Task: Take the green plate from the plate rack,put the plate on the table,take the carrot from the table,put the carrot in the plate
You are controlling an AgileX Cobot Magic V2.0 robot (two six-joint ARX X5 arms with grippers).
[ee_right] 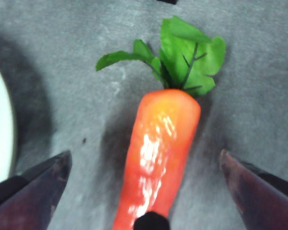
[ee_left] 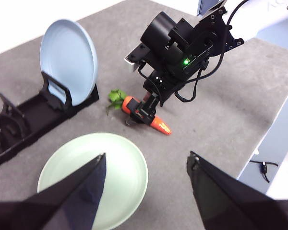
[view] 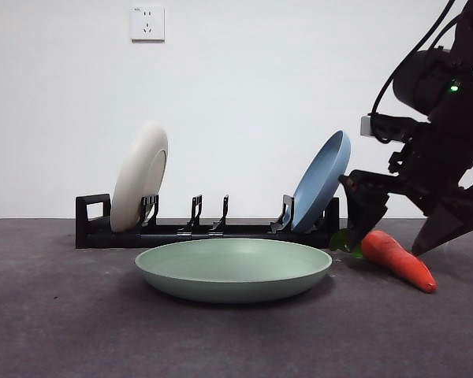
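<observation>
The green plate lies flat on the table in front of the plate rack. The carrot lies on the table to the right of the plate, leaves toward the rack. My right gripper is open and low over the carrot, one jaw on each side. In the right wrist view the carrot lies between the open jaws of the right gripper, untouched. My left gripper is open and empty, high above the green plate; it sees the carrot and the right gripper.
A cream-white plate stands in the rack's left end and a blue plate leans in its right end, close to the right arm. The table's edge runs beyond the carrot in the left wrist view. A wall socket is on the wall behind.
</observation>
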